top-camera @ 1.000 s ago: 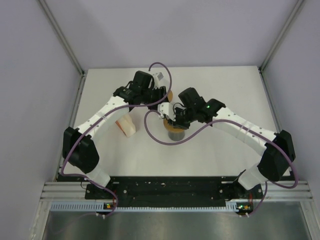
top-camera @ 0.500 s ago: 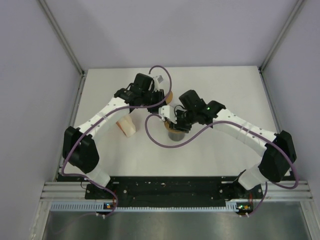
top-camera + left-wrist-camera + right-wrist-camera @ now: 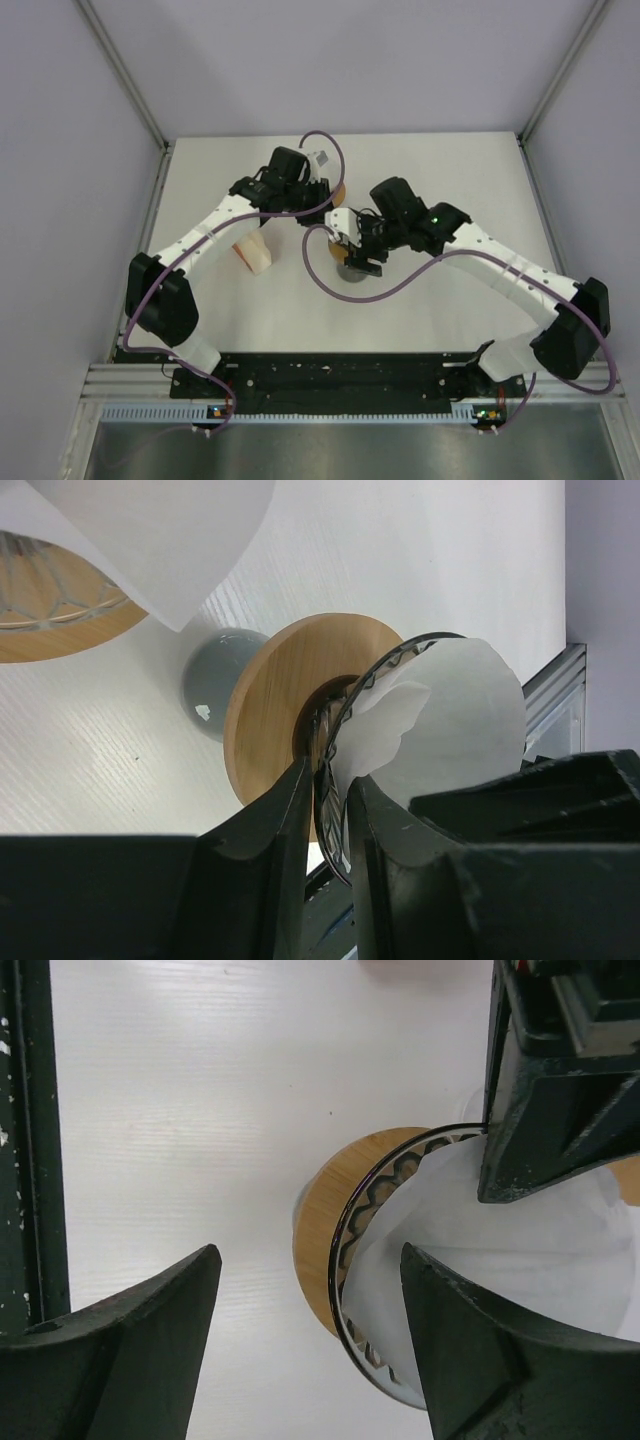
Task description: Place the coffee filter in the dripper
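Observation:
The dripper [image 3: 280,700], a dark wire-rimmed glass cone with a wooden collar, stands on a grey mug [image 3: 215,675]. The white coffee filter [image 3: 460,710] lies inside the cone, one flap folded at the rim. My left gripper [image 3: 330,780] is shut on the dripper's rim, and the filter's edge is pinched there too. From above, my right gripper [image 3: 310,1250] hangs open with its fingers wide on either side of the dripper's rim [image 3: 345,1250], holding nothing. The filter [image 3: 500,1250] fills the cone below it. In the top view both grippers, left [image 3: 325,207] and right [image 3: 358,252], meet over the mug [image 3: 350,272].
A white cone-shaped stack of paper [image 3: 252,252] lies on the table left of the mug. A second wood-rimmed glass piece [image 3: 50,600] under white paper sits just beyond my left gripper, and its wood [image 3: 340,190] shows in the top view. Grey walls enclose the white table [image 3: 450,170].
My right gripper has opened, let go of the filter and drawn back a little to the right. My left gripper has closed on the dripper's rim.

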`<move>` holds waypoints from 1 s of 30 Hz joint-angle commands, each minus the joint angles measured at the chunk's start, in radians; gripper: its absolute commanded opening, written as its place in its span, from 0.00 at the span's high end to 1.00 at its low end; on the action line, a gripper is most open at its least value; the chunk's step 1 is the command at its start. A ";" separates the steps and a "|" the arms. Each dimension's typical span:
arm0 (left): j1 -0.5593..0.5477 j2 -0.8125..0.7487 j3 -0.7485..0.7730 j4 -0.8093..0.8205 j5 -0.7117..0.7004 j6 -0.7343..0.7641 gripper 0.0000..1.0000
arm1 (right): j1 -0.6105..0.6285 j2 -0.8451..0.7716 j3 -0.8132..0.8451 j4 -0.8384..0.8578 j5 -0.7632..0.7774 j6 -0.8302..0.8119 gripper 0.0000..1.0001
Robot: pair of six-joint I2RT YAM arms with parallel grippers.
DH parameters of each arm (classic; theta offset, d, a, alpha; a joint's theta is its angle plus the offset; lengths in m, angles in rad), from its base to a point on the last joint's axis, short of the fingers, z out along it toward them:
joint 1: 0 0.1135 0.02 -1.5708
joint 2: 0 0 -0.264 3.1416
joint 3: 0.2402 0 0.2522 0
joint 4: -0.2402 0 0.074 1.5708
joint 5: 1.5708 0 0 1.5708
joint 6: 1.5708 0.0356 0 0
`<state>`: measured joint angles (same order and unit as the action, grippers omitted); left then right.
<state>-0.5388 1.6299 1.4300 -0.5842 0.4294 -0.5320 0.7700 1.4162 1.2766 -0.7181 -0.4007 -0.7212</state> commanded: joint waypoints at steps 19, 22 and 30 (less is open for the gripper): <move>-0.009 -0.041 0.067 -0.002 -0.012 0.056 0.47 | -0.133 -0.184 0.041 0.129 -0.227 0.218 0.24; -0.009 -0.051 0.073 -0.006 -0.020 0.067 0.40 | -0.144 -0.187 0.049 0.157 -0.205 0.270 0.24; -0.009 -0.073 0.098 -0.014 -0.015 0.090 0.29 | -0.167 -0.184 0.056 0.252 -0.056 0.431 0.23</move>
<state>-0.5442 1.6173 1.4727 -0.6098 0.4171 -0.4713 0.6182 1.2549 1.2789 -0.5571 -0.5262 -0.3962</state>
